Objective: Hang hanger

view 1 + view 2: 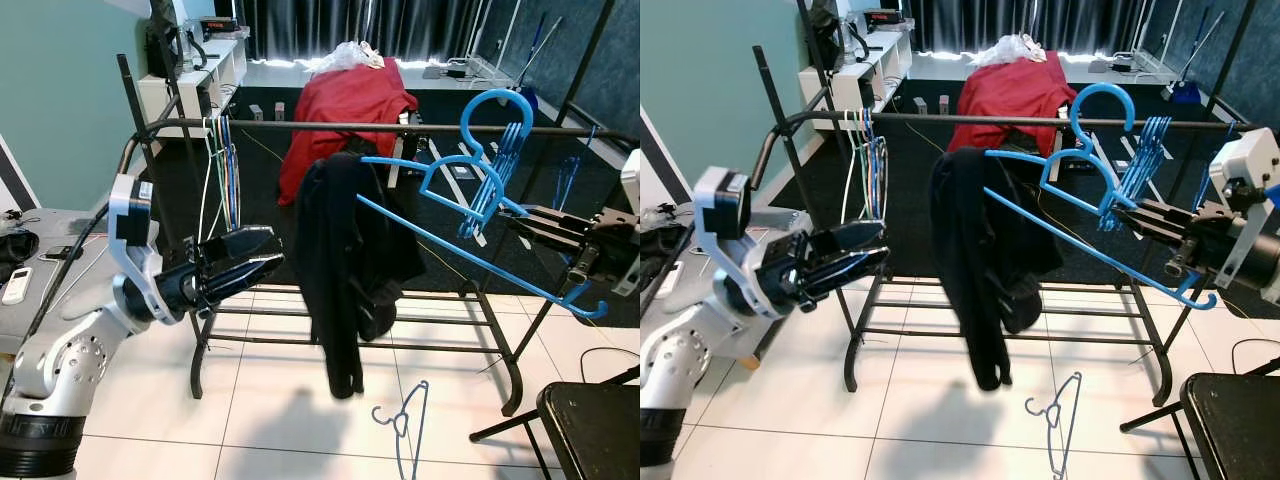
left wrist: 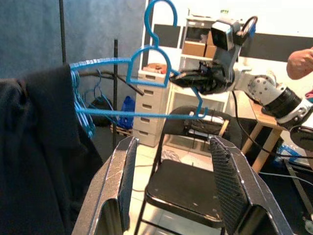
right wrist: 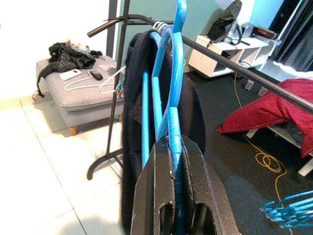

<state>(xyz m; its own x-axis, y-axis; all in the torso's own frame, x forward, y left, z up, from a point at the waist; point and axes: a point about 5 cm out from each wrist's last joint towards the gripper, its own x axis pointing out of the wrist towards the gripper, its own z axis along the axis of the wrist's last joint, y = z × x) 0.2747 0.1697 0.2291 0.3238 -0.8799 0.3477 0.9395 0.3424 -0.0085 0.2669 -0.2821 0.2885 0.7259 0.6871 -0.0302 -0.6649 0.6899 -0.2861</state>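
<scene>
My right gripper (image 1: 535, 225) is shut on a large blue hanger (image 1: 440, 185), pinching one sloping shoulder, as the right wrist view confirms with the fingers closed on the blue plastic (image 3: 173, 122). The hanger's hook (image 1: 490, 105) is up at the black rail (image 1: 290, 126), rising above it; I cannot tell whether it rests on the rail. Its long lower bar slants down towards my right arm. My left gripper (image 1: 262, 255) is open and holds nothing, raised in front of the rack's left half, beside a black garment (image 1: 345, 260) that hangs from the blue hanger.
Several blue hangers (image 1: 512, 150) hang on the rail's right part, thin coloured ones (image 1: 225, 170) on the left. A light blue hanger (image 1: 405, 425) lies on the tiled floor. A black chair (image 1: 595, 425) stands at front right, a red cloth (image 1: 345, 110) behind the rack. A person's hand (image 2: 301, 61) shows in the left wrist view.
</scene>
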